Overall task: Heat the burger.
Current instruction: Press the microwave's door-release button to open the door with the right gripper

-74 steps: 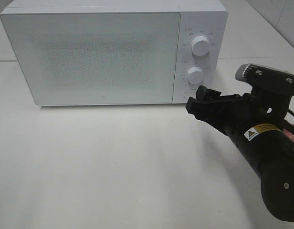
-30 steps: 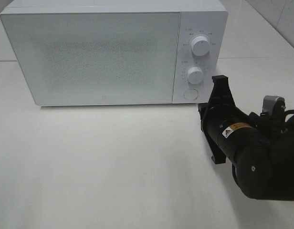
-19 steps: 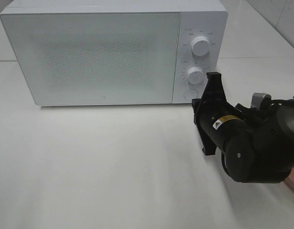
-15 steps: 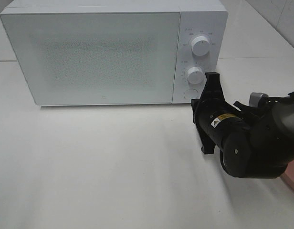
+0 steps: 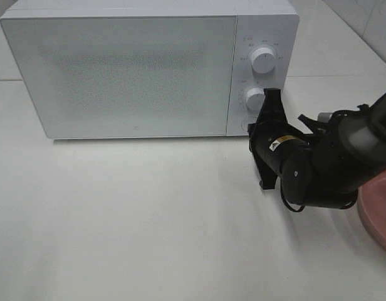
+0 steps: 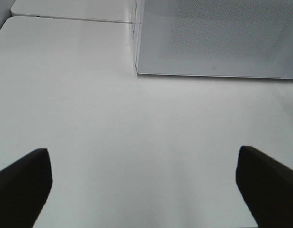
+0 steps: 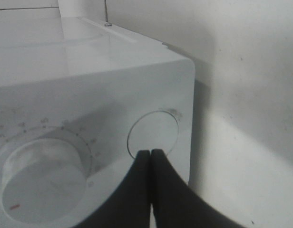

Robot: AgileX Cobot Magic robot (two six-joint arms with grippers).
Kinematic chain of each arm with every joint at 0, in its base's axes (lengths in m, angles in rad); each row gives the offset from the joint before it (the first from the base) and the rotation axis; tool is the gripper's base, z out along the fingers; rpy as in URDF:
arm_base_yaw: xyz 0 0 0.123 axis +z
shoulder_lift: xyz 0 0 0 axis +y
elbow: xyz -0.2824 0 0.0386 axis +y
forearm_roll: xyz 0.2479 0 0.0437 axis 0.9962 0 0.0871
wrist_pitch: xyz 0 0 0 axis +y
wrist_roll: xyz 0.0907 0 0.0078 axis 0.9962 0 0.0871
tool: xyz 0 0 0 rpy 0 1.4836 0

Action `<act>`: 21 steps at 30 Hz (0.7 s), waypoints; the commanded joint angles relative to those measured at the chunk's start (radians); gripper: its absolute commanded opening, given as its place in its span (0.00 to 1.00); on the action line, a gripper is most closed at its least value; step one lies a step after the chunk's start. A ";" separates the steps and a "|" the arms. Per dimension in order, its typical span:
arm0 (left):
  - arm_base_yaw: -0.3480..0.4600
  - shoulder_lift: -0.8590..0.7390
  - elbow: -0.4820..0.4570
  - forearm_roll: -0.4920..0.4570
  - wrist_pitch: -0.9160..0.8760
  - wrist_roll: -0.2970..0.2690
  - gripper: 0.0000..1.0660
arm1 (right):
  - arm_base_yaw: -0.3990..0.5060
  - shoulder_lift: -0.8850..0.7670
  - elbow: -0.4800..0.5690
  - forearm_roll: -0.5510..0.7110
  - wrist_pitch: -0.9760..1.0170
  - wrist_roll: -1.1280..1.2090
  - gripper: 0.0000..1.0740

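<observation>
The burger is out of view in every frame. The white microwave (image 5: 130,69) stands at the back of the table with its door closed. My right gripper (image 5: 255,128) is shut and empty, turned on its side, with its tips at the round button below the two knobs. In the right wrist view the shut fingertips (image 7: 150,154) meet on the lower edge of that round button (image 7: 153,133), beside the lower knob (image 7: 42,180). My left gripper (image 6: 146,185) is open and empty above bare table in front of the microwave (image 6: 213,38); it does not show in the exterior high view.
The edge of a round pink plate (image 5: 378,210) shows at the right, partly behind my right arm. The upper knob (image 5: 262,59) and lower knob (image 5: 254,98) sit on the microwave's right panel. The white table (image 5: 130,213) stretches out in front of the microwave.
My right arm has rolled its gripper onto its side and moved left and forward until the shut tips reach the microwave's round button. More of the pink plate's edge has come into view.
</observation>
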 commanded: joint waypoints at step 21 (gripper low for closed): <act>0.001 -0.017 -0.001 -0.002 -0.001 0.001 0.92 | -0.041 0.057 -0.128 -0.021 0.077 -0.027 0.00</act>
